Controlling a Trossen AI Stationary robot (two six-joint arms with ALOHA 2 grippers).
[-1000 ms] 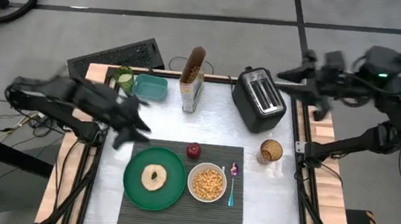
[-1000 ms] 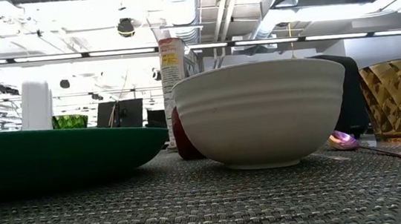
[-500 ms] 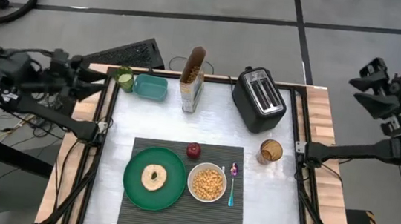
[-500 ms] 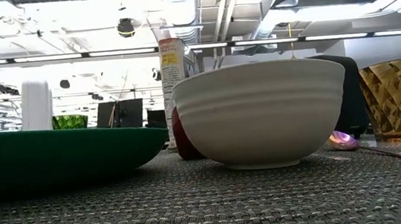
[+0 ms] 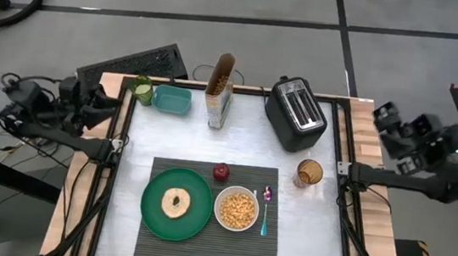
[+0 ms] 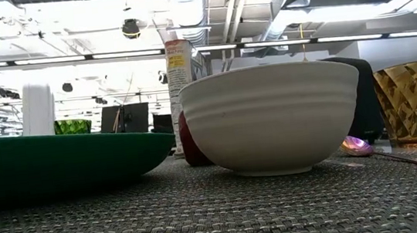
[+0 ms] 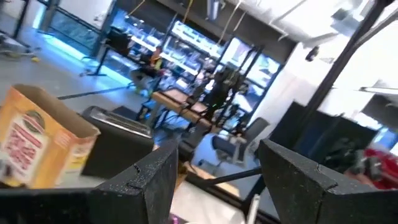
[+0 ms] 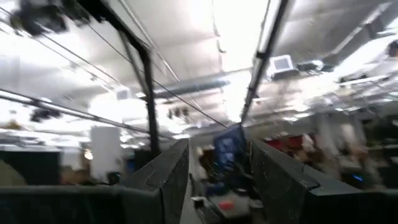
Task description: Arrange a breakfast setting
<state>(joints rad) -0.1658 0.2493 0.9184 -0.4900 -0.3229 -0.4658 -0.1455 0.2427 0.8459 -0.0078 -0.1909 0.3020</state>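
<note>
The dark grey ribbed placemat (image 5: 149,235) lies at the table's near middle. On it rest the green plate (image 5: 152,209) with the pale bagel (image 5: 174,202), the white bowl (image 5: 236,210) holding cereal, the blue-and-pink spoon (image 5: 265,210) and, behind them, the red apple (image 5: 221,171). The low view shows the plate (image 6: 50,160), bowl (image 6: 270,114) and apple (image 6: 190,145). My left gripper (image 5: 105,102) is open and empty beyond the table's left edge; its fingers show in the left wrist view (image 7: 214,180). My right gripper (image 5: 382,127) is open and empty beyond the right edge (image 8: 217,180).
At the back stand a black toaster (image 5: 296,112), a cereal box (image 5: 220,89), a teal container (image 5: 171,98) and a green cup (image 5: 141,89). An amber glass (image 5: 309,172) stands right of the mat. The table's frame rails run along both sides.
My left arm has drawn back from over the table beside the plate to beyond the left edge. My right arm has swung away from beside the toaster, out to the right and down beside the right edge. The setting has not moved.
</note>
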